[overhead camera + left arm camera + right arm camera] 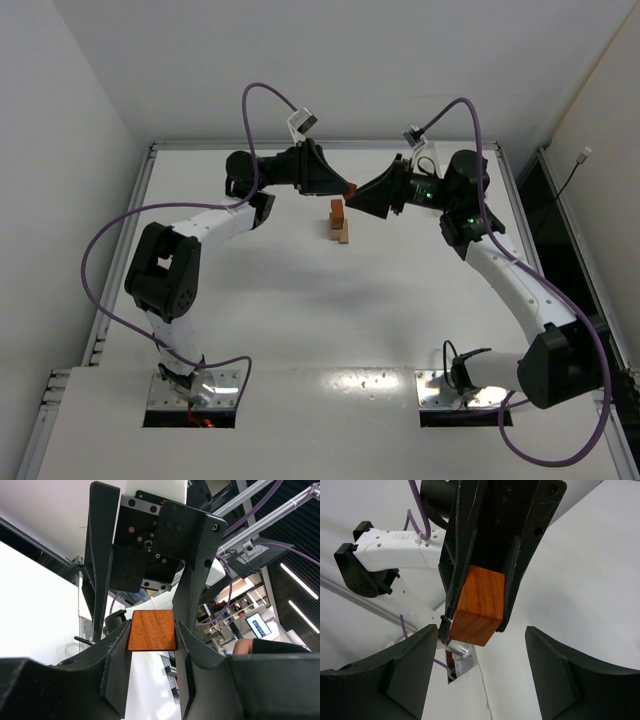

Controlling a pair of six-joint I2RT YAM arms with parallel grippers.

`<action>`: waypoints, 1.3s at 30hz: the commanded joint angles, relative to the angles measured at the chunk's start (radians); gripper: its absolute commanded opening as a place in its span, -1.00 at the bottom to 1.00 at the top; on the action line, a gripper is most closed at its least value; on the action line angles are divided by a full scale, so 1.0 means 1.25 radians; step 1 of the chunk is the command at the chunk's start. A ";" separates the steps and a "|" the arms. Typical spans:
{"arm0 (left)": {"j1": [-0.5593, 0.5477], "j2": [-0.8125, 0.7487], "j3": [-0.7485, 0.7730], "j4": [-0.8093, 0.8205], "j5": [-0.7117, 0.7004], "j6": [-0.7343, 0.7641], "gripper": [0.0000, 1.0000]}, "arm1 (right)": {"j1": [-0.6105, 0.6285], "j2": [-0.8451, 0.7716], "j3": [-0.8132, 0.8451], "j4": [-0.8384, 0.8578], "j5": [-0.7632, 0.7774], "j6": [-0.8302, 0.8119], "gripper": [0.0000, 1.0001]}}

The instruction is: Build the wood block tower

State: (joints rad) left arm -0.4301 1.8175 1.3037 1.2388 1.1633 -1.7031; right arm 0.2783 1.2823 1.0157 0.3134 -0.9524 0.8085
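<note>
Pinches the reddish wood block (152, 630) in the left gripper (346, 187), aloft over the far middle of the table (250, 330). Holds the right gripper (361, 194) spread wide, facing it nose to nose, probably to take it over. Hovers close by the tower (340, 224).

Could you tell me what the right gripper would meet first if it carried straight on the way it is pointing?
Most likely the reddish block held in the left gripper, directly ahead between the right gripper's open fingers; depth is hard to judge.
</note>
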 commanded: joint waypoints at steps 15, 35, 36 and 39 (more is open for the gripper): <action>0.010 -0.029 0.010 0.074 -0.010 -0.002 -1.00 | 0.039 0.012 0.035 0.034 -0.004 -0.027 -0.40; 0.032 -0.079 -0.067 -0.121 -0.051 0.146 1.00 | 0.039 -0.027 0.012 -0.004 -0.004 -0.095 -1.00; 0.043 -0.080 -0.076 -0.133 -0.058 0.174 1.00 | 0.030 -0.027 0.005 -0.015 -0.004 -0.112 -1.00; 0.087 -0.130 -0.100 -0.248 -0.080 0.250 1.00 | 0.022 -0.058 -0.004 -0.110 0.011 -0.174 -1.00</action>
State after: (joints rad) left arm -0.3840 1.7523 1.1896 1.0233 1.1141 -1.5116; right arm 0.3130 1.2675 1.0153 0.2302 -0.9360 0.7013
